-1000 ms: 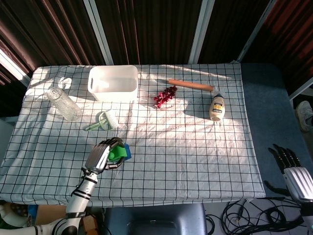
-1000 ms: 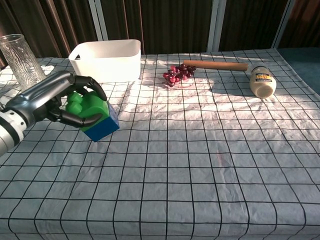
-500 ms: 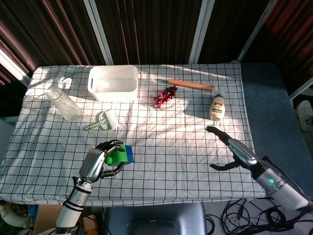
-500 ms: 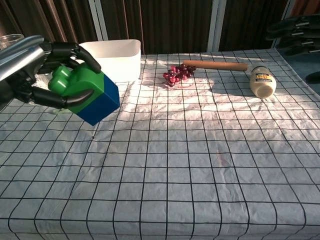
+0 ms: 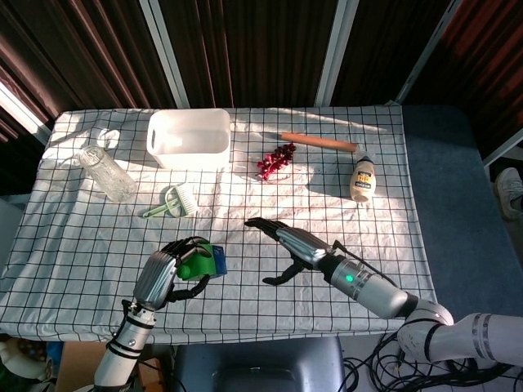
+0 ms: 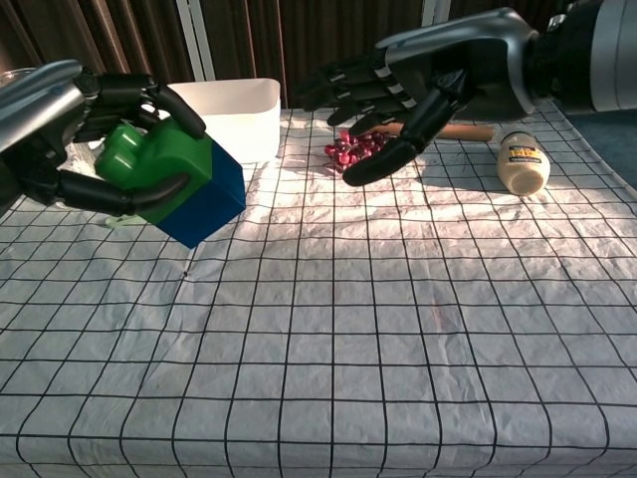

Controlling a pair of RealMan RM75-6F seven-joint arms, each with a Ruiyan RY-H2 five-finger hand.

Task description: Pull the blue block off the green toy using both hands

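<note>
Your left hand (image 6: 70,134) grips the green toy (image 6: 154,164), fingers curled over its top and under its side, and holds it lifted off the cloth (image 6: 398,329) on the near left part of the table. The blue block (image 6: 209,204) is on the toy, joined to its lower right side and tilted, with one corner pointing down at the cloth (in the head view only a sliver of blue (image 5: 219,260) shows beside the green (image 5: 196,260)).

Your right hand (image 6: 418,75) is open and holds nothing, fingers spread and stretched to the left, thumb hanging below them. It hovers above the cloth to the right of the toy, apart from both toy and block; the head view puts this hand (image 5: 286,243) near the middle of the table with its fingertips aimed at your left hand (image 5: 163,273).

Further back sit a white bin (image 5: 189,139), a glass jar (image 5: 106,173) standing upright, a small green brush (image 5: 172,202), red grapes (image 5: 276,161), a rolling pin (image 5: 319,142) and a bottle (image 5: 363,180) lying down
</note>
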